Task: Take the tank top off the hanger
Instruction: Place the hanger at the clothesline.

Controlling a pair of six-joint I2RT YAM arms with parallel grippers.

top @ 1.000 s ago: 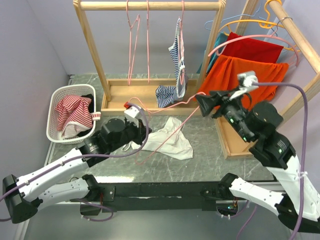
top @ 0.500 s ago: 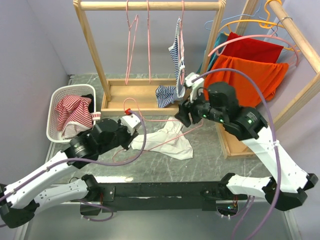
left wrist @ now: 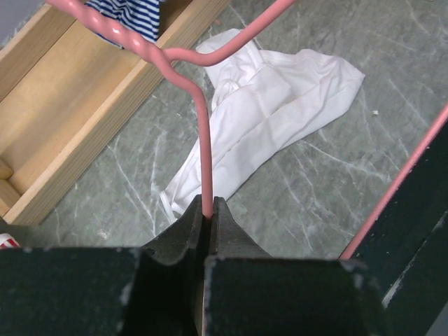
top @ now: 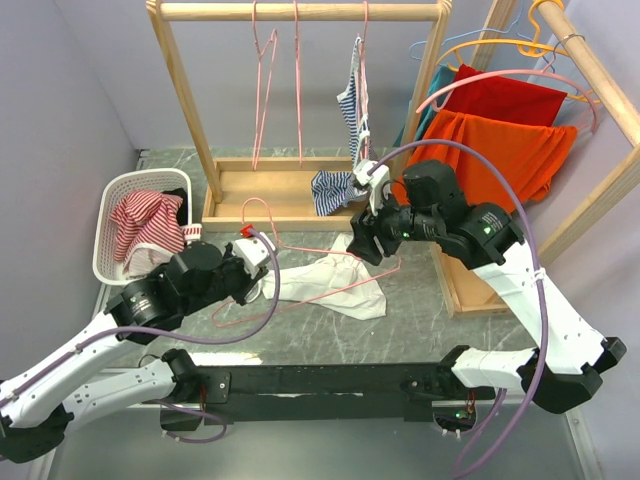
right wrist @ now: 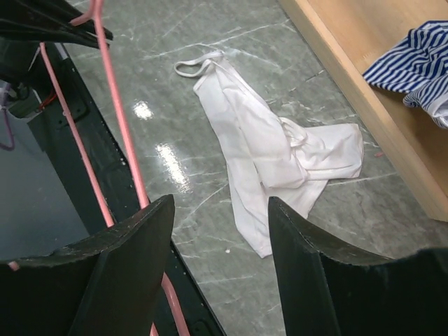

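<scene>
One grey marbled surface [top: 430, 320] carries everything, with a tall wooden clothes rack [top: 300, 12] at its far side. The crumpled white tank top [top: 335, 285] lies flat on the surface near the middle, and in the right wrist view it looks free of the thin pink wire hanger [top: 310, 246]. The left gripper [left wrist: 208, 210] is pinched tight on the hanger's wire just below its twisted neck. The right gripper [right wrist: 220, 210] hangs above the cloth with its fingers spread and nothing between them.

To finish well, I would carry the hanger up and leftward, watching the lower wire that crosses above the cloth. A strap could catch it, so keep the right gripper ready to pin the fabric.
</scene>
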